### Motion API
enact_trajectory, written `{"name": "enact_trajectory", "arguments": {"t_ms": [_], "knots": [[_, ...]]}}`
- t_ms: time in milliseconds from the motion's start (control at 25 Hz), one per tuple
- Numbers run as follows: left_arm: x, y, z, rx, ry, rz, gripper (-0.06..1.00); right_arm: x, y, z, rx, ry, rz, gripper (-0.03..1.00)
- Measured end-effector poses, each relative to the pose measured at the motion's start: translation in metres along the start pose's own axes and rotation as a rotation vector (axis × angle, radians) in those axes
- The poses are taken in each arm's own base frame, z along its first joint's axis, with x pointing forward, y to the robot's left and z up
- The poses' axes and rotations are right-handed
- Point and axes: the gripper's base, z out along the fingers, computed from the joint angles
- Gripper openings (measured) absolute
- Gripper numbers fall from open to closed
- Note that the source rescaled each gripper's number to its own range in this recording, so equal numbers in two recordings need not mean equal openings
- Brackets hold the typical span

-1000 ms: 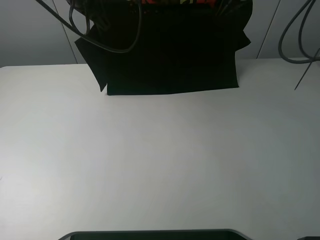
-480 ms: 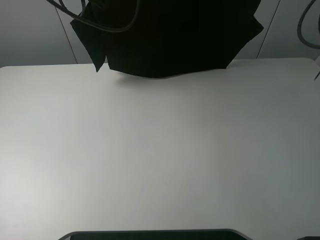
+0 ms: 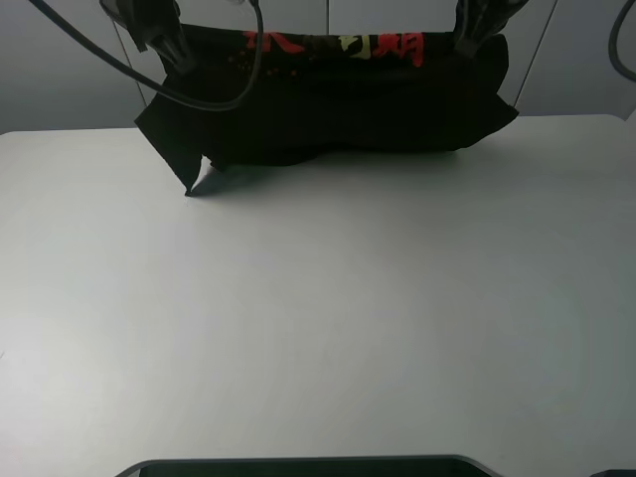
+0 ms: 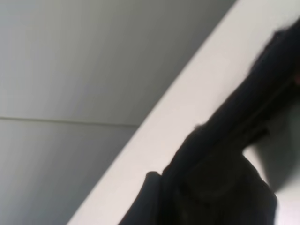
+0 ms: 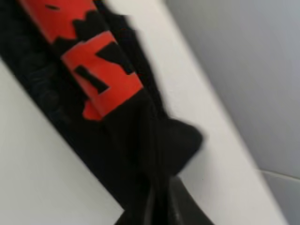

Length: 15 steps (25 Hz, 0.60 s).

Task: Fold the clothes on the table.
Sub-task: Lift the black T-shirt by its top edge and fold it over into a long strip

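Note:
The black T-shirt [image 3: 338, 104] hangs at the far edge of the white table [image 3: 318, 318], and its lower part bunches on the tabletop. Red and yellow characters [image 3: 338, 45] show along its top. My left gripper [image 3: 169, 45] pinches the shirt's upper left corner and my right gripper [image 3: 475, 35] the upper right. One sleeve point [image 3: 191, 184] touches the table on the left. The left wrist view shows only blurred black cloth [image 4: 220, 178] over the table edge. The right wrist view shows black cloth [image 5: 112, 136] with red print [image 5: 101, 79].
A black cable [image 3: 214, 94] loops in front of the shirt's left side, and another cable [image 3: 621, 50] hangs at the top right. A grey wall [image 3: 60, 79] stands behind the table. A dark object [image 3: 298, 467] lies along the front edge.
Both grippers have moved mostly level with the shirt. It hung clear above the far edge before; now its lower part rests bunched on the table and the printed characters show.

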Motion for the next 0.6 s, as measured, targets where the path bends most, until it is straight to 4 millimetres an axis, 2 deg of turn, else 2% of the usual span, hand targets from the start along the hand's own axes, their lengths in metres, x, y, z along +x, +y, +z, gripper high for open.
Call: {"name": "enact_trajectory", "arguments": {"t_ms": [240,600], "knots": [[0.007,-0.009,-0.008,0.104,0.033,-0.003,0.00,0.005,0.017,-0.011,-0.134,0.010,-0.005,0.00],[0.054,-0.046,-0.014,0.229,0.101,-0.033,0.00,0.039,0.066,-0.012,-0.275,0.037,0.011,0.00]]}}
